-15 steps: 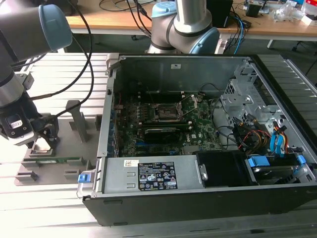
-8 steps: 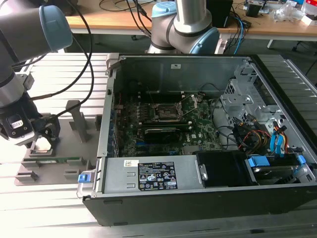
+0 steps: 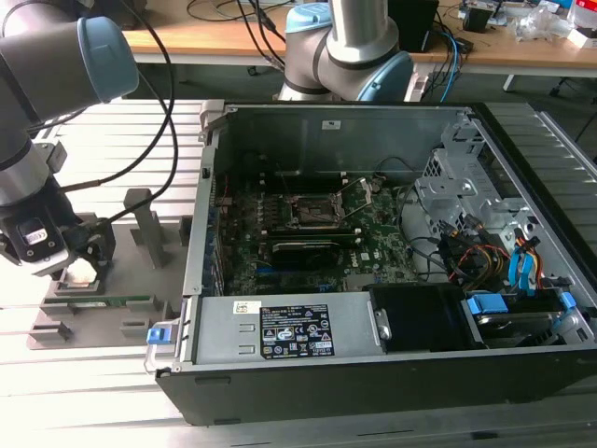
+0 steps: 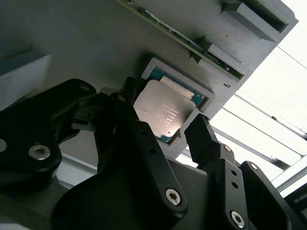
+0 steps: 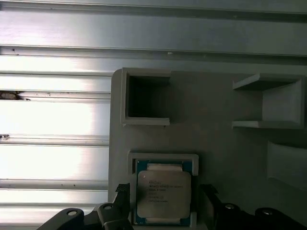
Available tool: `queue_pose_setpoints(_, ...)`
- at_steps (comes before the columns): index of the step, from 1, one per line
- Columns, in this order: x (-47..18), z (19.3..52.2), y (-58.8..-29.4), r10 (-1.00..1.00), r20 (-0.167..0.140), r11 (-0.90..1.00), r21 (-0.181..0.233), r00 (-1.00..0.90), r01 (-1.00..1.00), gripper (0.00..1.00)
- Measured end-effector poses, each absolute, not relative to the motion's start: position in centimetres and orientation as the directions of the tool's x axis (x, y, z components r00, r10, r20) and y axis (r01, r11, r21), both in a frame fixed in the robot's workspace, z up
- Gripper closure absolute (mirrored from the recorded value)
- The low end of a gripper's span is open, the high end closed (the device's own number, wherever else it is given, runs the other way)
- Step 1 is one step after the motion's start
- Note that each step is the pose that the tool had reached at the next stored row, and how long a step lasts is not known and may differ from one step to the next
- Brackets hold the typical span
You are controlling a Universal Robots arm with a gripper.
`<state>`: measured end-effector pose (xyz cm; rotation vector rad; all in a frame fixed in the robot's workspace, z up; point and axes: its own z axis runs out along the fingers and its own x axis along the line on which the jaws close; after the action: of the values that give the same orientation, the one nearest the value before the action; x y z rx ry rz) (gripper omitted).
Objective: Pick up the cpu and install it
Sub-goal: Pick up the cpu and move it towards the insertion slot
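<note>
Gripper [image 4: 162,105] spread open astride the cpu [image 5: 160,194]; its printed lettering unreadable.

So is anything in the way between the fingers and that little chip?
Nothing visible. The fingers stand open on either side of the cpu, which lies uncovered in its grey fixture pocket.

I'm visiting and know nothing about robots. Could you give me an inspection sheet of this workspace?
Surface: ribbed metal table with a grey holder.
Job's things: chip lying in the holder's pocket; open computer case beside it, socket inside.
Clutter: green memory stick in the holder; cables and plastic bags on the desk behind.
Grippers: gripper open, fingers either side of the chip.
Cables: black cable along the arm; coloured wires in the case.
Surroundings: wooden desk and second arm behind.
</note>
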<state>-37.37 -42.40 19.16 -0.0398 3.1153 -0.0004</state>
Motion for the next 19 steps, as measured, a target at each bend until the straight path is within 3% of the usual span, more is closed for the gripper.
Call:
queue_pose_setpoints(14,-37.37,19.02,-42.32,-0.026,-0.026,1.000,-0.001,-0.999,-0.026,0.32)
queue_pose_setpoints(16,-37.37,19.02,-42.32,-0.026,-0.026,1.000,-0.001,-0.999,-0.026,0.45)
queue_pose_setpoints(19,-37.37,19.00,-42.32,-0.026,-0.026,1.000,-0.001,-0.999,-0.026,0.45)
